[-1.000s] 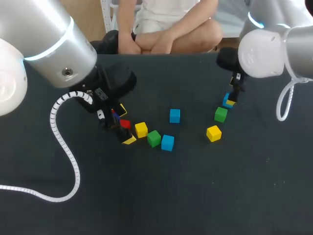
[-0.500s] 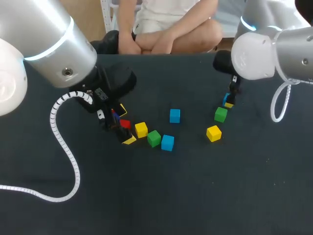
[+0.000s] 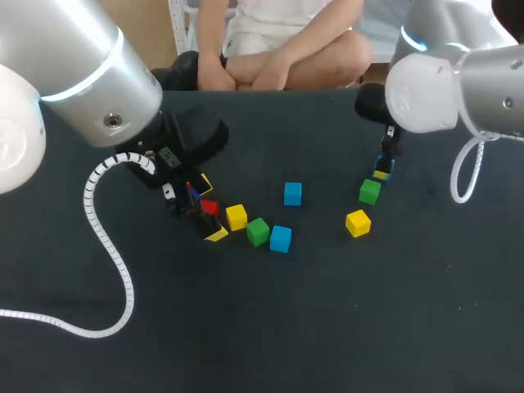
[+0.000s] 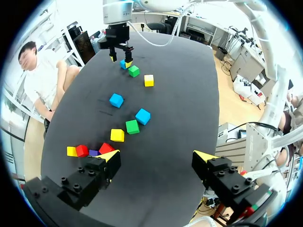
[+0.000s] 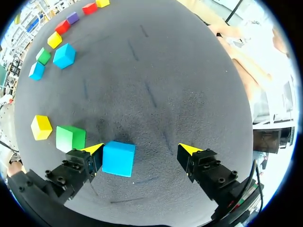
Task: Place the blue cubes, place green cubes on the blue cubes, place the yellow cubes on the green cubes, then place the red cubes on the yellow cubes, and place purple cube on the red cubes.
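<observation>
My right gripper point(image 5: 142, 148) stands open over a blue cube point(image 5: 118, 158), which lies between the fingers, close to one of them. In the head view this gripper point(image 3: 383, 164) hides most of that cube point(image 3: 381, 170). A green cube point(image 3: 369, 191) and a yellow cube point(image 3: 357, 223) lie just beside it. My left gripper point(image 3: 210, 209) is open well above the table at the left, with a red cube point(image 3: 209, 207) on the table below. Beside that run a yellow cube point(image 3: 237, 216), a green cube point(image 3: 258, 231) and a blue cube point(image 3: 281, 238). Another blue cube point(image 3: 292, 193) sits alone in the middle.
The left wrist view shows a small row beside one finger: a yellow cube point(image 4: 71, 151), a red cube point(image 4: 82, 150), a purple cube point(image 4: 93, 153) and a second red cube point(image 4: 105, 148). My left arm's white coiled cable point(image 3: 106, 246) trails over the table's front left.
My right arm has shifted slightly left and down, and its gripper now covers more of the blue cube. The left arm and all cubes have stayed put.
</observation>
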### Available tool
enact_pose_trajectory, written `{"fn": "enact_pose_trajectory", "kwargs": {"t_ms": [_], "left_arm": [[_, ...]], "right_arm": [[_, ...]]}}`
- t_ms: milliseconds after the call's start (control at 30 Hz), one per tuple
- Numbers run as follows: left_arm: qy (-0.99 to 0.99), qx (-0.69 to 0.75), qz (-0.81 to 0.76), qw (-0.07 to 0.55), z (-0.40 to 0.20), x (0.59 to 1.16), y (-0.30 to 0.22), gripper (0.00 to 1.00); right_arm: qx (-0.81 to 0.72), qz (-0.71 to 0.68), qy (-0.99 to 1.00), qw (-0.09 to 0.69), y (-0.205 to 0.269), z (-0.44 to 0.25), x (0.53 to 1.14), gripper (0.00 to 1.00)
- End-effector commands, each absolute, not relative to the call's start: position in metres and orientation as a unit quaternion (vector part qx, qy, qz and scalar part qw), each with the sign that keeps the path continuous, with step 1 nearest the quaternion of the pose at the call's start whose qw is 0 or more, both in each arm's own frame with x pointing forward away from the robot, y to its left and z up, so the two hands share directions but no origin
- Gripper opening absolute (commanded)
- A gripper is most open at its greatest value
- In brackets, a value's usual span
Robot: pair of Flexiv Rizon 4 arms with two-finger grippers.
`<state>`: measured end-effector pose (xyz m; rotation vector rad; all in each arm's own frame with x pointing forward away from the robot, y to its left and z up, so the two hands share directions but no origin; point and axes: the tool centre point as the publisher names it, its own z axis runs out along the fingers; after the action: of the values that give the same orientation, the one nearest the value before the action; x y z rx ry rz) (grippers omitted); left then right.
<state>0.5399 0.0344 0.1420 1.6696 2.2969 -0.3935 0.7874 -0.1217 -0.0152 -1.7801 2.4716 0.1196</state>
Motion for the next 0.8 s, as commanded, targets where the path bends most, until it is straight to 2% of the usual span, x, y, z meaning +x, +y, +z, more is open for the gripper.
{"fn": "enact_pose_trajectory", "kwargs": {"t_ms": [33,200,300,333,367,433,800], "left_arm": [[0.793,0.578,-0.136,0.136,0.142,0.541,0.034,1.0],[0.793,0.578,-0.136,0.136,0.142,0.541,0.034,1.0],[0.793,0.578,-0.136,0.136,0.142,0.541,0.034,1.0],[0.793,0.578,-0.136,0.136,0.142,0.541,0.034,1.0],[0.793,0.578,-0.136,0.136,0.142,0.541,0.034,1.0],[0.793,0.578,-0.136,0.136,0.142,0.541,0.034,1.0],[0.793,0.578,-0.136,0.136,0.142,0.541,0.034,1.0]], "right_arm": [[-0.585,0.04,0.809,0.044,-0.121,-0.016,0.791,0.94],[-0.581,0.039,0.812,0.04,-0.123,-0.017,0.791,0.85],[-0.579,0.04,0.813,0.04,-0.124,-0.017,0.79,0.95],[-0.579,0.04,0.813,0.04,-0.124,-0.018,0.79,0.91],[-0.578,0.042,0.814,0.04,-0.124,-0.018,0.79,0.93],[-0.578,0.046,0.814,0.04,-0.124,-0.018,0.789,1.0],[-0.573,0.075,0.814,0.054,-0.136,-0.013,0.783,1.0]]}}
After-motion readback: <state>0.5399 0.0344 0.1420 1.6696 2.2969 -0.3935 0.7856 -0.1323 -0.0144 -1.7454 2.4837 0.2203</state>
